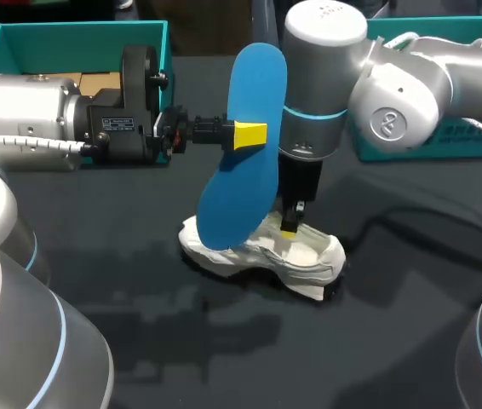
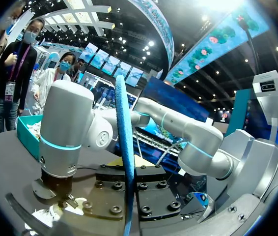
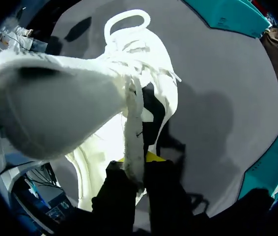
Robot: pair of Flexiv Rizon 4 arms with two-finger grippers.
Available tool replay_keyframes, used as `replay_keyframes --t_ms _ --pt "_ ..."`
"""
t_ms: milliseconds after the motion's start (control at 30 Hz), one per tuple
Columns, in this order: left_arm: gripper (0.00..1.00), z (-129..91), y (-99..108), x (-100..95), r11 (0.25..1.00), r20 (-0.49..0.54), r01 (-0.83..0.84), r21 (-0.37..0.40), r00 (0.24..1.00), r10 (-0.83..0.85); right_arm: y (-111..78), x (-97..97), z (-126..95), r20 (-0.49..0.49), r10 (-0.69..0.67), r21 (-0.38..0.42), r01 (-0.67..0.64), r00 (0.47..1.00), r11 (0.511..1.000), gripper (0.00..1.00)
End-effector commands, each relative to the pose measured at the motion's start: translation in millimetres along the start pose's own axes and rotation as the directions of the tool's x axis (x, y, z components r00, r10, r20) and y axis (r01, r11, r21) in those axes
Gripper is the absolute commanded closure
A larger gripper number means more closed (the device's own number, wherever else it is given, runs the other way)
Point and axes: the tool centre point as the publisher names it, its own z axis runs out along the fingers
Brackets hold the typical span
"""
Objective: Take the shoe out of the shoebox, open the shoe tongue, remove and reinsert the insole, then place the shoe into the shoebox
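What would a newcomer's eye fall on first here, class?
The blue insole stands out most: the left gripper holds it upright over the table, with its lower end by the white shoe. Next comes the right gripper, pointing straight down into that shoe and pinching what looks like its tongue.

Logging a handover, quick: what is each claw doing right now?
Left claw: closed, holding the blue insole.
Right claw: closed on the white shoe.

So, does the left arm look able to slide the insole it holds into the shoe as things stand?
Probably, with care: the right gripper holds the tongue, so the shoe is open, but it stands in the opening, crowding the insole.
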Motion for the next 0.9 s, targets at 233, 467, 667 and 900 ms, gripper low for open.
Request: replay_keyframes --t_ms 233,467,667,900 --pt "1.0 2.3 0.7 -0.6 1.0 0.0 0.0 0.002 1.0 0.0 -6.0 24.3 -17.6 -0.043 0.303 -0.179 -0.306 0.952 0.935 1.0" --pt "1.0 2.3 0.7 -0.6 1.0 0.0 0.0 0.002 1.0 0.0 -1.4 26.9 -18.1 -0.048 0.322 -0.186 -0.325 0.946 0.927 1.0" --pt "1.0 2.3 0.7 -0.6 1.0 0.0 0.0 0.002 1.0 0.0 -1.4 26.9 -18.1 -0.048 0.322 -0.186 -0.325 0.946 0.927 1.0" --pt "1.0 2.3 0.7 -0.6 1.0 0.0 0.0 0.002 1.0 0.0 5.7 29.5 -20.8 -0.055 0.407 -0.223 -0.409 0.912 0.885 1.0"
